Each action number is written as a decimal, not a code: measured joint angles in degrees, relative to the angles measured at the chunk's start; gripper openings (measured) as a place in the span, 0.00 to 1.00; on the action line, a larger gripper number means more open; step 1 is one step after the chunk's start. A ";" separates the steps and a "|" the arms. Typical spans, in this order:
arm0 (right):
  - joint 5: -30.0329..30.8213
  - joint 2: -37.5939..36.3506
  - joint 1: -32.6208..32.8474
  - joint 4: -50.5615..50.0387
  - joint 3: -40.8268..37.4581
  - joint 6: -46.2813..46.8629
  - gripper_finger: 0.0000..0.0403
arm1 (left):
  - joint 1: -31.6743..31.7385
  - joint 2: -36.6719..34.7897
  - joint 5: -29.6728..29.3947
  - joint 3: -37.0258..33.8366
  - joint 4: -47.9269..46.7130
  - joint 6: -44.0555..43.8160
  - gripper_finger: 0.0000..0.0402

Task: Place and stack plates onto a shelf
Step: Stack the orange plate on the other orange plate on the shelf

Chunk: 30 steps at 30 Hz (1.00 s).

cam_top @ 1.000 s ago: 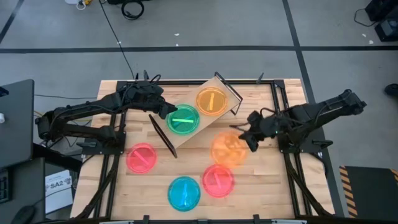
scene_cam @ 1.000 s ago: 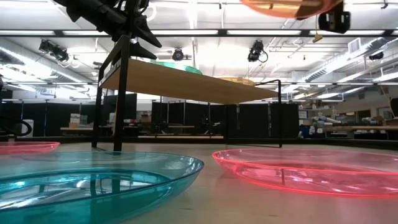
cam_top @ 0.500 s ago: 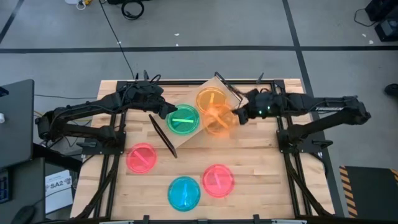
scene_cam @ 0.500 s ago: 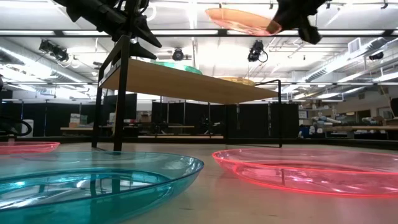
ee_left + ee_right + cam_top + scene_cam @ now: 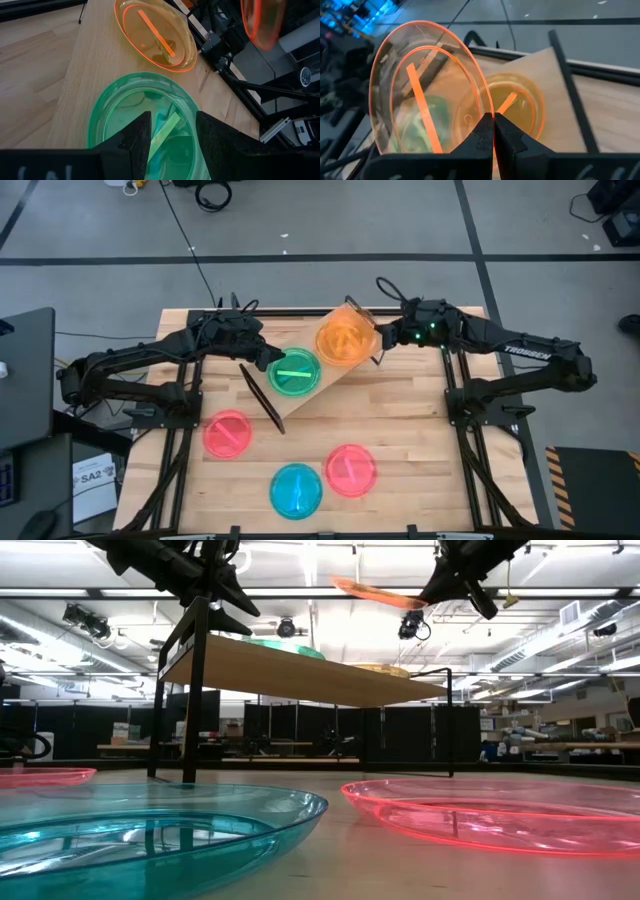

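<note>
**Plates on the shelf, one more in the air above it**

Plates sit on the shelf (image 5: 330,370) right now: a green plate (image 5: 294,372), stacked on another, and an orange plate (image 5: 156,34) side by side on the board. The right gripper (image 5: 385,338) has its jaws pinched shut on the rim of a second orange plate (image 5: 346,338), which sticks out ahead of the fingertips, tilted, in the air over the shelf's orange plate (the wrist view shows that one straight through it). The left gripper (image 5: 268,359) hangs with jaws parted and nothing between them, and the green plate lies just under and ahead of them. Well away from both sets of jaws, on the table (image 5: 420,440), lie two pink plates (image 5: 227,432) (image 5: 350,469) and a blue plate (image 5: 296,490).
</note>
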 joint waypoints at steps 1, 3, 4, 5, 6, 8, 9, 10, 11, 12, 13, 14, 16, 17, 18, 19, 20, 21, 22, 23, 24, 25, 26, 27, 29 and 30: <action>0.00 0.00 -0.66 0.13 0.00 0.00 0.02 | 0.00 0.00 0.00 0.00 0.00 0.00 0.40; -0.02 0.00 -1.93 0.17 0.00 -0.11 0.02 | -0.01 -0.02 0.00 0.00 0.00 0.00 0.40; -0.02 0.02 -2.49 0.30 0.00 -0.12 0.02 | -0.01 -0.02 0.00 0.00 0.00 0.00 0.40; -0.01 0.02 -3.02 0.48 0.00 -0.13 0.02 | 0.00 -0.02 0.00 0.00 0.00 0.00 0.40; 0.00 0.02 -3.47 0.57 0.00 -0.13 0.02 | 0.00 -0.02 0.00 0.00 0.00 0.00 0.40; -0.01 0.03 -4.35 0.55 0.00 -0.13 0.02 | -0.01 -0.01 0.00 0.00 -0.01 0.00 0.40; 0.00 0.04 -4.75 0.53 -0.01 -0.13 0.02 | -0.01 -0.02 0.00 0.00 0.00 0.00 0.40; 0.00 0.03 -5.15 0.55 0.00 -0.13 0.02 | -0.02 -0.02 0.00 0.00 -0.01 0.00 0.40; 0.00 0.18 -5.52 0.67 -0.02 -0.13 0.02 | 0.00 -0.01 0.00 0.00 0.00 0.00 0.40; 0.00 0.44 -5.86 1.22 -0.01 -0.16 0.02 | 0.00 0.00 0.00 0.00 0.00 0.00 0.40; 0.00 0.78 -6.19 1.74 -0.02 -0.27 0.02 | -0.02 -0.01 0.00 0.00 0.00 0.00 0.40; 0.00 1.23 -6.58 2.25 -0.02 -0.63 0.02 | -0.02 -0.02 0.00 0.00 0.00 0.00 0.40; -0.01 2.51 -7.06 4.46 -0.04 -1.66 0.02 | -0.01 -0.01 0.00 0.00 0.00 0.00 0.40; -0.18 3.29 -7.26 5.45 -0.04 -2.00 0.02 | -0.02 -0.02 0.00 0.00 0.00 0.00 0.40; -0.85 4.19 -7.51 6.36 -0.04 -2.27 0.02 | -0.01 -0.02 0.00 0.00 0.00 0.00 0.40; -1.71 5.13 -7.75 7.52 -0.04 -2.65 0.02 | 0.00 -0.01 0.00 0.00 0.00 0.00 0.40; -2.83 6.08 -7.92 8.63 -0.04 -2.94 0.02 | -0.01 0.00 0.00 0.00 0.00 0.00 0.40; -3.90 7.07 -8.05 9.49 -0.04 -3.13 0.02 | -0.01 -0.02 0.00 0.00 0.00 0.00 0.40; -4.93 7.99 -8.22 10.17 -0.04 -3.13 0.02 | -0.02 -0.02 0.00 0.00 0.00 0.00 0.40; -6.03 8.96 -8.38 10.72 -0.04 -3.15 0.02 | -0.02 0.00 0.00 0.00 0.00 0.00 0.40; -7.08 9.89 -8.45 10.85 -0.04 -3.16 0.02 | -0.02 -0.02 0.00 0.00 0.00 0.00 0.40; -8.03 10.67 -8.54 10.94 -0.04 -3.17 0.02 | -0.02 -0.02 0.00 0.00 0.00 0.00 0.40; -8.94 11.42 -8.63 11.06 -0.04 -3.17 0.02 | 0.00 -0.01 0.00 0.00 0.00 0.00 0.40; -9.73 12.10 -8.72 11.11 -0.04 -3.16 0.02 | 0.00 -0.02 0.00 0.00 0.00 0.00 0.40; -10.81 13.34 -8.75 11.00 -0.04 -3.15 0.02 | 0.00 -0.02 0.00 0.00 0.00 0.00 0.40; -11.21 13.82 -8.75 10.78 -0.04 -3.22 0.02 | -0.01 -0.02 0.00 0.00 0.00 -0.01 0.40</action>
